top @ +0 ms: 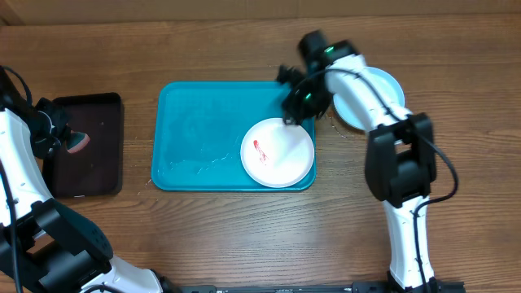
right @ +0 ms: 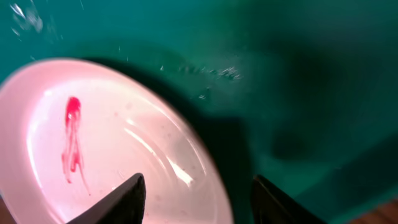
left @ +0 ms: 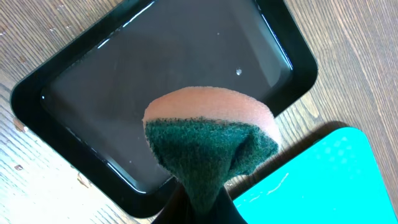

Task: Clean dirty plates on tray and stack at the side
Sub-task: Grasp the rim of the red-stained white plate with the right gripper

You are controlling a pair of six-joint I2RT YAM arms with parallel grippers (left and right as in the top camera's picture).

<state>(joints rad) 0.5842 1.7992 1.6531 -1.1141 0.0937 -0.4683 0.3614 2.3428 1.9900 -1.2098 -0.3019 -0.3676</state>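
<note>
Closest to the left wrist lens was a sponge [left: 211,143], green scouring side towards the camera and pinkish foam behind it, pinched at its lower end by the left gripper [top: 69,140], whose fingers were clenched on it; it hung above the black tray [left: 124,81], which held a thin glossy film of liquid; a corner of the turquoise tray [left: 323,180] showed at the lower right of that view.

From overhead, the black tray sat at the left of the frame on the wooden table [top: 456,244], just beside the turquoise tray in the middle; wet glints lay along that tray's lower left floor; the white plate [top: 278,152] rested flat in its lower right corner, with a red smear [top: 260,150] left of the plate's centre.

The right gripper [top: 295,118] was at the white plate's upper right rim, fingers spread and grasping nothing; in the right wrist view the plate's edge ran between the two dark fingertips [right: 127,196], one over the plate and one over the tray floor; whether either touched could not be told.

A light blue plate [top: 387,89] lay on the table at the upper right, outside the tray, partly hidden by the right arm.
</note>
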